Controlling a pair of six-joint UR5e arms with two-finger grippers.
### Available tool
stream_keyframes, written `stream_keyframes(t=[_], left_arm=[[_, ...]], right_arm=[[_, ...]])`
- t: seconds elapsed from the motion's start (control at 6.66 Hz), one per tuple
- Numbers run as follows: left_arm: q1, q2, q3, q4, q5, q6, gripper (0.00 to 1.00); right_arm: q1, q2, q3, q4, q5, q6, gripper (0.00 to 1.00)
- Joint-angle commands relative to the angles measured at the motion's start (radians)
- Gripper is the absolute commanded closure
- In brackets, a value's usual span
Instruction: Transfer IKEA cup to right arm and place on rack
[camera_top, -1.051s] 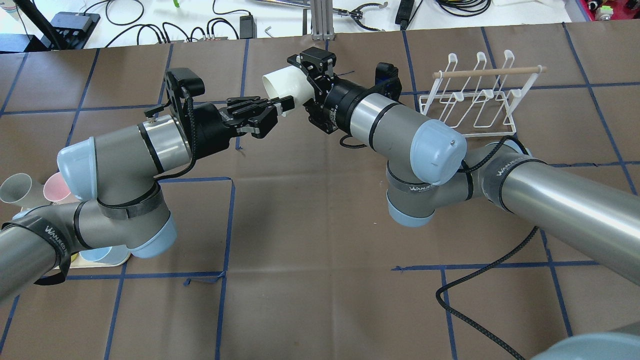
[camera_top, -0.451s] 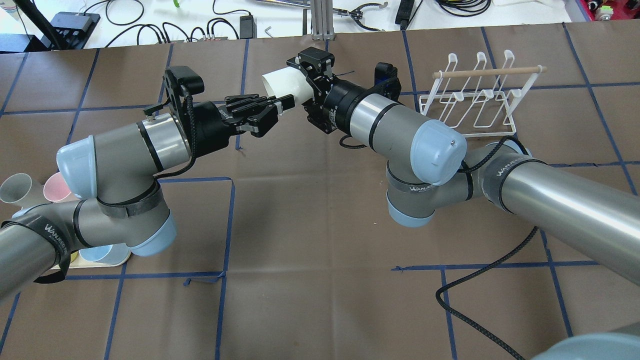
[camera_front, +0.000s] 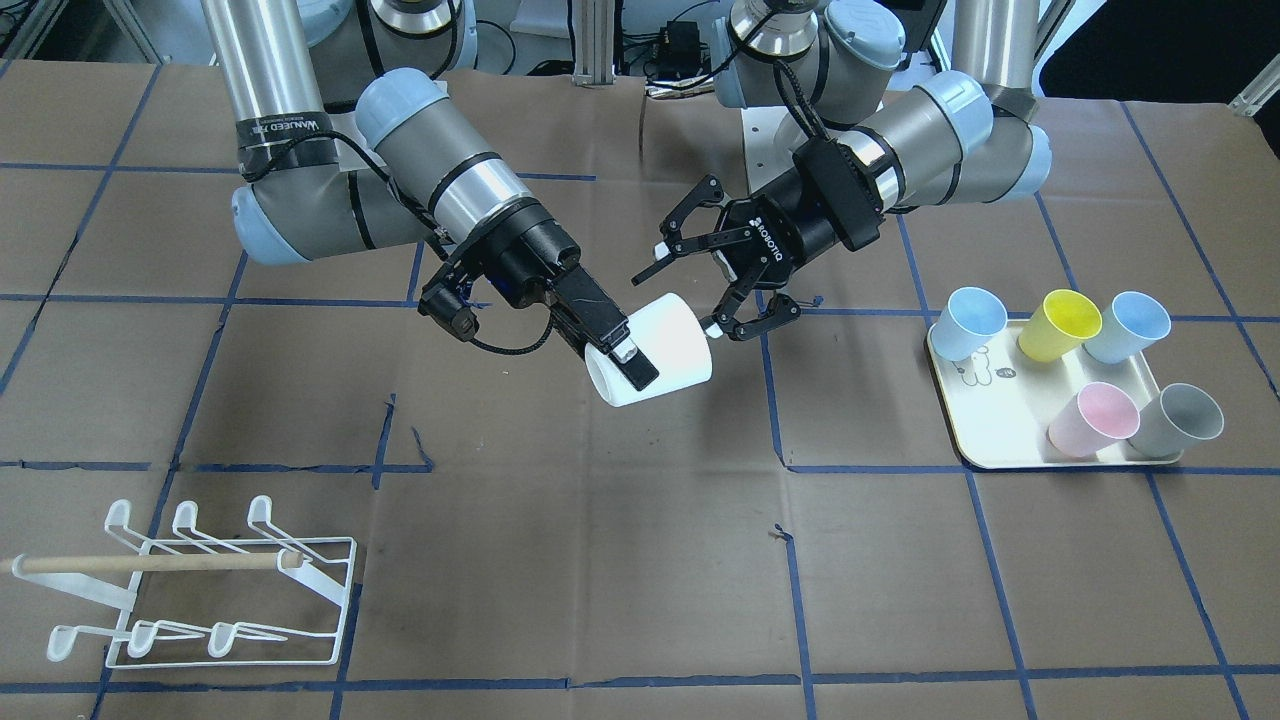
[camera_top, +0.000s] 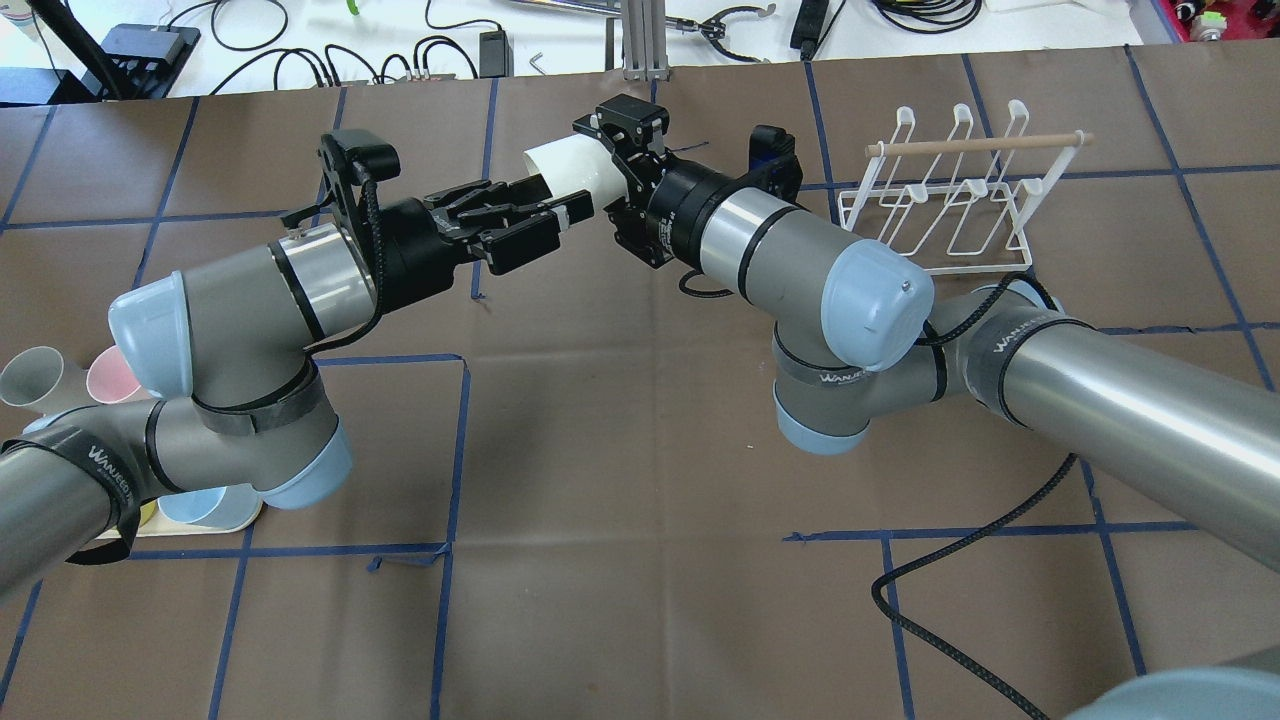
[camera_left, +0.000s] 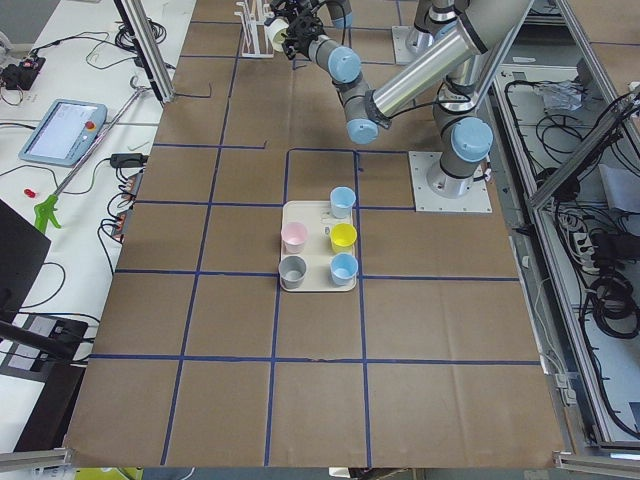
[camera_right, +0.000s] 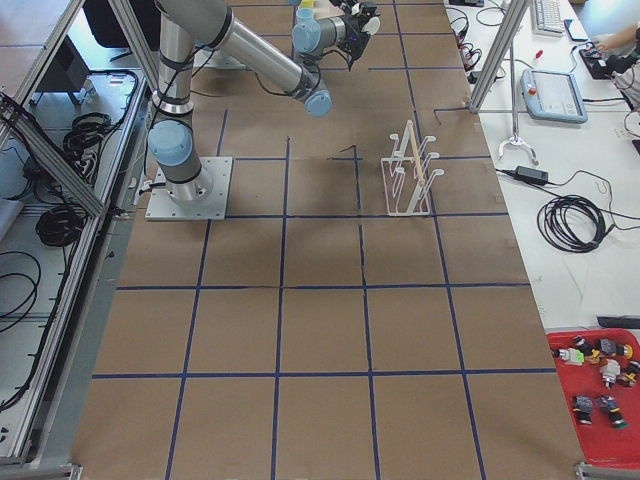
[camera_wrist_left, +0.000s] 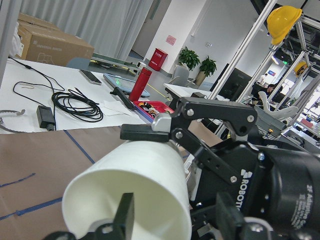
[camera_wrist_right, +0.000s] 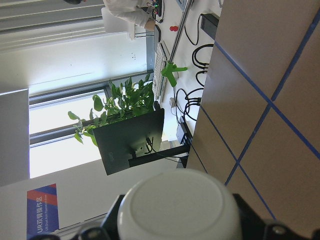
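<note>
Handover is done: left hand (camera_front: 685, 300), pinching before, now stands spread at the white plastic cup (camera_front: 668, 340), which right hand (camera_front: 640, 357) pinches.

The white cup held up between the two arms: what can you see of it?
The white cup is plain, smooth and tapered, plastic by its look, with no handle or print. It hangs on its side above the brown table. The right hand is shut on it, a black finger along its wall, wider end pointing away from that hand. The left hand stands open right beside it; whether a fingertip touches it is unclear.
</note>
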Motion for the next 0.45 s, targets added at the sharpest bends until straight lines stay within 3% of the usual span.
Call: stream_keyframes(t=[0.0, 0.3], left_arm=[[0.058, 0.01, -0.011, 0.004, 0.003, -0.008, 0.01], [0.202, 0.021, -0.038, 0.01, -0.055, -0.006, 0.0]], right_arm=[[-0.008, 0.005, -0.008, 0.0, -0.009, -0.003, 0.85], [-0.081, 0.037, -0.073, 0.001, -0.012, -0.043, 0.86]])
